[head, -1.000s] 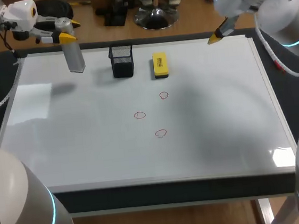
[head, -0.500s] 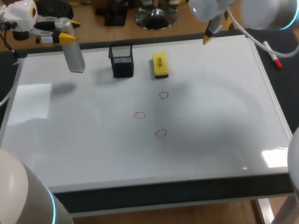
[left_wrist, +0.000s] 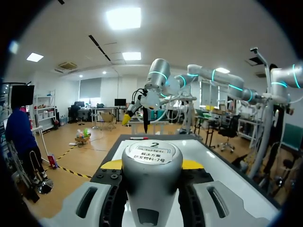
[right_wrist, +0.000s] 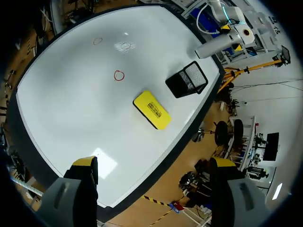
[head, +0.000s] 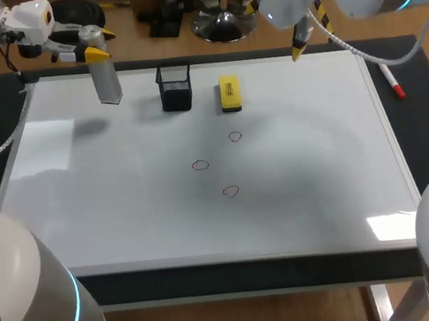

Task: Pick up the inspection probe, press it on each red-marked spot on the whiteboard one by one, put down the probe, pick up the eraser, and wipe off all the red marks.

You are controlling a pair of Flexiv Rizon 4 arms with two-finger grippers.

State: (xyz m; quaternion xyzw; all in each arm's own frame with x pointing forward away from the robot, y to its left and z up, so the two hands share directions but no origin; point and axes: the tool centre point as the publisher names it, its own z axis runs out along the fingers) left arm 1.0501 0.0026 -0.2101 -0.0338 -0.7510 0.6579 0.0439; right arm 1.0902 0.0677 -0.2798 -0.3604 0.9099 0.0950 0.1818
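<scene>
The left hand [head: 100, 47] grips the inspection probe [head: 106, 78] by its top. The probe stands upright, its lower end pointing down at the far left corner of the whiteboard [head: 128, 215]. The right hand [right_wrist: 154, 164] is open and holds nothing.

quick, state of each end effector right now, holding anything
Left end effector: closed on the inspection probe.
Right end effector: open, holding nothing.
</scene>
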